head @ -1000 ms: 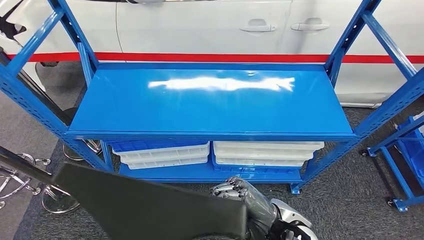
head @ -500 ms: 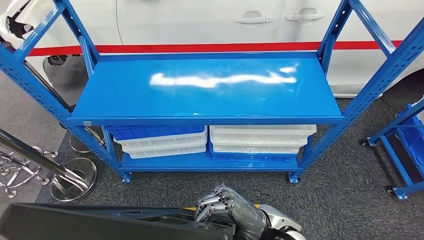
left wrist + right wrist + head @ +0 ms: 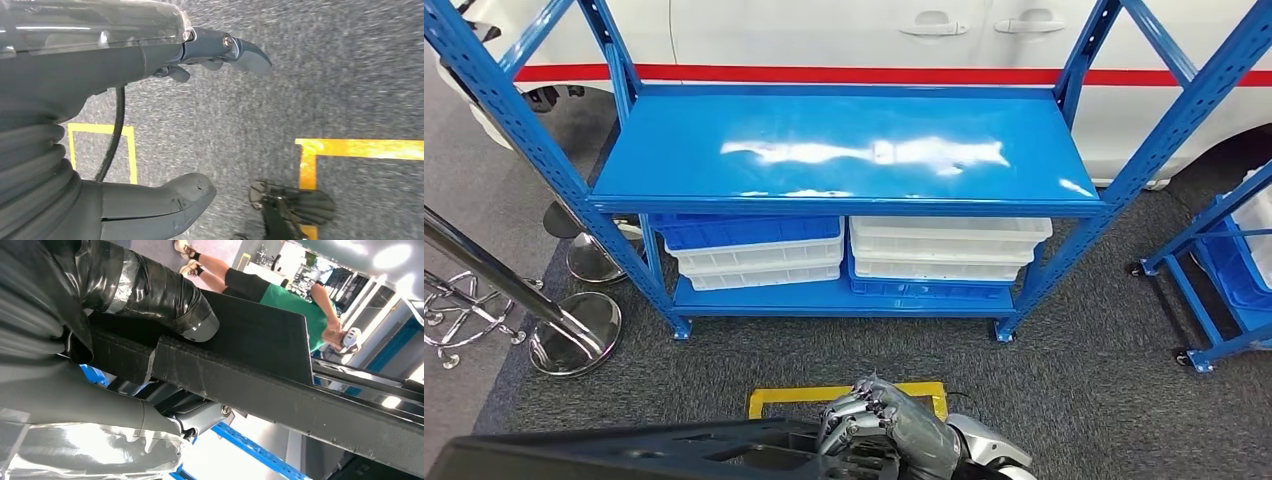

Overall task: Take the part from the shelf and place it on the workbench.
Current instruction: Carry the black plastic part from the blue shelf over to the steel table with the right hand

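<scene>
The robot's right hand [image 3: 886, 425] grips the long black part [image 3: 654, 455], now lower and flatter at the head view's bottom edge than a second ago, as the blue surface [image 3: 844, 150] draws away up the view, the part likely being carried away from the rack. Its left hand [image 3: 150, 120] hangs open, fingers apart, over the carpet.

A robot's view down onto a blue metal shelf rack [image 3: 844, 150] standing on dark grey carpet [image 3: 1084, 380].

The rack's glossy top shelf reflects light, and its bottom shelf holds stacked white and blue plastic trays [image 3: 854, 255]. Behind it stands a white car with a red stripe [image 3: 854, 40]. At the lower edge, the robot's grey right hand [image 3: 879, 420] grips a long flat black plastic part [image 3: 664, 455] (it stretches away to the left). A yellow tape rectangle [image 3: 844, 396] marks the carpet just beyond the hand. Chrome stands with round bases [image 3: 574, 330] sit at left.
</scene>
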Controlling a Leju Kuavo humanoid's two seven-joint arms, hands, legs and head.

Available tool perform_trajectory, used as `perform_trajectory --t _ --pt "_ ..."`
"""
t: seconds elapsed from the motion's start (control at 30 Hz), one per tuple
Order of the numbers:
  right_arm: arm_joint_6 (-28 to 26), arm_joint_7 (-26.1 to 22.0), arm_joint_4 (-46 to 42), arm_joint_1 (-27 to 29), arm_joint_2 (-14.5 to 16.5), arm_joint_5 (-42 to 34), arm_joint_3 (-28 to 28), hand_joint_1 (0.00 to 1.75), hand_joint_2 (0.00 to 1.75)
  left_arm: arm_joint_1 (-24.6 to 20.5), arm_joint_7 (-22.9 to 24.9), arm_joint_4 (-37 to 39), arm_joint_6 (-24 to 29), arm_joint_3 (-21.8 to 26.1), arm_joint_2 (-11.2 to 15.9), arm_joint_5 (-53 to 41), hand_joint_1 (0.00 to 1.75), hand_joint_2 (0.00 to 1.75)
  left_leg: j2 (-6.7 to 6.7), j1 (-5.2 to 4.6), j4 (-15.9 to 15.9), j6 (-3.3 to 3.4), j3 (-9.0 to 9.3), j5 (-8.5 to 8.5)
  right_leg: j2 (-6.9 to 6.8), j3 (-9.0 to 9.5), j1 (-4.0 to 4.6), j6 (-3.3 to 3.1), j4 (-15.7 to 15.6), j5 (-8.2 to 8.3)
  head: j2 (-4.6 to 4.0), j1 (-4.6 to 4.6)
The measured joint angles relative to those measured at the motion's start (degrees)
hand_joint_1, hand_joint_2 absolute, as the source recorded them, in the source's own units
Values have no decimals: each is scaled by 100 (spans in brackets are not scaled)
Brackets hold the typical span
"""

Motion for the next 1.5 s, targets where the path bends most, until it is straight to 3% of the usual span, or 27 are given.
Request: perform_trajectory --t 0.03,0.1,0.17,0.23,0.3,0.37,0.4,0.43,0.47,0.53,0.6,0.67,0.73,0.77,0.87,0.9,0.93,1.0,1.03,1.07,1.13,1.17,1.27,1.33,1.4,1.43,1.5 --pt "0 0 -1 2 -3 1 0 175 175 -1 -1 0 0 -1 -1 -4 0 175 -1 -2 30 -13 -76 44 1 291 8 -29 -330 113 0 -1" --pt "7 -1 -17 -3 -8 7 0 175 175 -1 -8 0 0 -3 -7 -20 0 175 -7 -9 60 -58 -164 136 1 903 46 -90 -1164 72 0 -2" --pt "45 -20 -35 -7 -17 15 -2 175 175 -2 -16 0 0 -6 -18 -52 0 175 -11 -3 60 -125 -215 247 1 1171 89 -131 -1639 -50 0 -2" --pt "96 -62 -42 -3 -29 27 -5 175 175 1 -22 0 0 -9 -32 -97 0 175 -24 5 104 -195 -302 235 -12 1111 61 -189 -1715 -9 0 -1" --pt "113 -91 -51 0 -34 61 -4 175 175 16 -27 0 -2 -10 -45 -123 0 175 -44 20 444 -264 -442 -176 -34 976 26 -278 -1725 98 0 -2" --pt "98 -77 -60 -18 -16 110 1 175 175 18 -29 0 -16 -11 -44 -131 0 175 -52 48 1156 -323 -612 -743 -44 775 37 -321 -1655 212 0 -3" --pt "90 -57 -61 -39 5 127 9 175 175 14 -29 0 -29 -11 -39 -135 0 175 -52 53 1509 -344 -668 -877 -47 661 41 -317 -1610 266 0 -3" --pt "85 -33 -60 -67 28 131 20 175 175 10 -30 0 -43 -11 -33 -143 0 175 -52 56 1743 -358 -666 -864 -49 544 42 -313 -1568 324 0 -3" --pt "83 -13 -59 -95 47 126 32 175 175 8 -30 0 -53 -11 -27 -151 0 175 -52 57 1804 -364 -585 -728 -51 430 40 -305 -1532 384 0 -4" --pt "83 9 -59 -143 65 109 51 175 175 1 -30 0 -61 -11 -8 -166 0 175 -55 59 1357 -347 -137 -413 -49 245 37 -276 -1486 504 0 -4" --pt "81 10 -60 -180 72 104 66 175 175 -17 -30 -1 -62 -11 12 -175 0 175 -64 40 467 -298 513 -449 -51 147 50 -223 -1463 611 0 -4" --pt "67 10 -61 -218 79 109 77 175 175 -32 -29 -2 -65 -11 19 -196 0 175 -75 9 -67 -243 833 -598 -64 106 55 -161 -1466 723 0 -3" --pt "30 7 -61 -236 80 129 81 175 175 -18 -29 -1 -71 -11 14 -228 0 175 -63 19 -128 -165 758 -539 -57 46 53 -94 -1456 770 0 -1" --pt "4 1 -63 -235 77 151 81 175 175 -10 -30 -1 -74 -11 10 -249 0 175 -46 30 -132 -110 686 -471 -41 -11 49 -65 -1370 644 0 -1" --pt "-60 -33 -74 -225 39 240 81 175 175 -7 -52 0 -75 -11 -16 -315 0 175 -5 37 -123 -4 424 -261 -7 -273 29 -12 -514 -199 0 1" --pt "-74 -47 -77 -221 19 267 81 175 175 -7 -63 0 -69 -11 -29 -334 0 175 -2 30 -107 2 331 -203 -6 -338 27 -2 -153 -359 0 0" --pt "-84 -60 -76 -216 -4 291 81 175 175 -6 -72 0 -57 -11 -46 -357 0 175 0 24 -86 1 231 -144 -5 -358 27 1 127 -340 0 0" --pt "-95 -75 -76 -212 -47 330 81 175 175 -5 -81 0 -24 -13 -80 -391 0 175 32 12 -30 -12 30 -41 -14 -182 30 -16 203 58 0 -1" --pt "-94 -78 -76 -216 -65 350 81 175 175 -4 -82 0 -10 -13 -98 -407 0 175 55 6 3 -22 -55 4 -53 42 36 -35 -30 239 0 -1" --pt "-92 -78 -77 -226 -76 371 82 175 175 0 -84 0 -1 -14 -115 -420 0 175 80 -7 37 -37 -112 38 -135 362 53 -59 -444 260 0 0" --pt "-88 -77 -77 -264 -87 408 83 175 175 14 -91 0 15 -15 -142 -439 0 175 135 -25 83 -90 -158 95 -273 927 93 -123 -1295 34 0 -2" --pt "-87 -75 -77 -281 -89 417 83 175 175 19 -94 0 20 -15 -151 -446 0 175 177 -27 89 -124 -163 125 -287 1071 112 -159 -1557 -75 0 -2" --pt "-87 -70 -77 -295 -95 423 83 175 175 11 -99 0 26 -15 -165 -454 0 175 207 -3 182 -232 -224 72 -154 1031 99 -299 -1683 -17 0 -2" --pt "-86 -69 -76 -296 -97 426 83 175 175 13 -99 0 26 -15 -173 -456 0 175 57 15 662 -288 -407 -330 -77 945 84 -369 -1687 79 0 -2" --pt "-86 -68 -76 -294 -98 429 83 175 175 18 -98 0 27 -15 -178 -456 0 175 -30 21 1446 -317 -674 -777 18 830 96 -391 -1655 154 0 -2" --pt "-86 -68 -75 -293 -100 431 83 175 175 19 -98 0 27 -15 -180 -456 0 175 -40 21 1719 -320 -747 -868 71 772 103 -392 -1627 181 0 -2" --pt "-85 -67 -75 -292 -103 433 83 175 175 19 -98 0 28 -15 -183 -456 0 175 -63 19 1596 -291 -572 -705 182 686 117 -385 -1565 206 0 -3"
